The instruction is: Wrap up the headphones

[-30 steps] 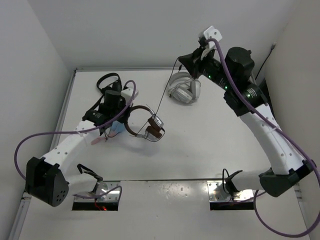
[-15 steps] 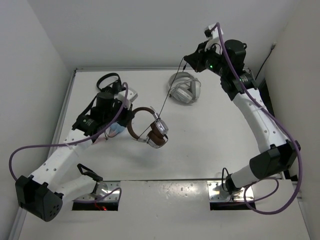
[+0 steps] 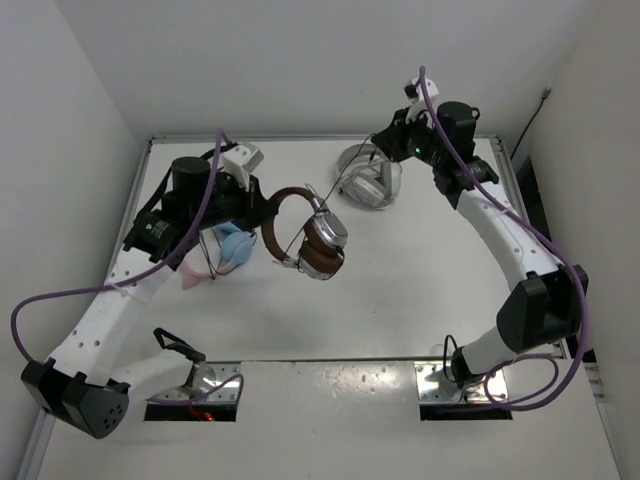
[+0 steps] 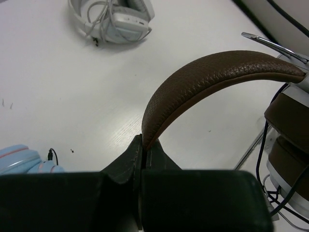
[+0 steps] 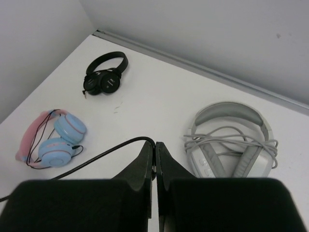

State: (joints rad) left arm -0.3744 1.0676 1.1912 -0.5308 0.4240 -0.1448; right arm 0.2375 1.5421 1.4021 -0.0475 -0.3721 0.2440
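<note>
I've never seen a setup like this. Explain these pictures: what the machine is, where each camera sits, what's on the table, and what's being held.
This is a robot with two arms bolted at the near edge of a white table. The wide picture looks down from above and behind them: the left arm is on the left, the right arm on the right. The other two pictures come from small cameras on each wrist, looking past that arm's own jaws.

Four sets of headphones are here. The brown headphones are the ones being worked on: the left jaws are shut on their headband, and the right jaws are shut on their thin black cable. Lying on the table are white-grey headphones, small black headphones and blue-and-pink headphones.
</note>
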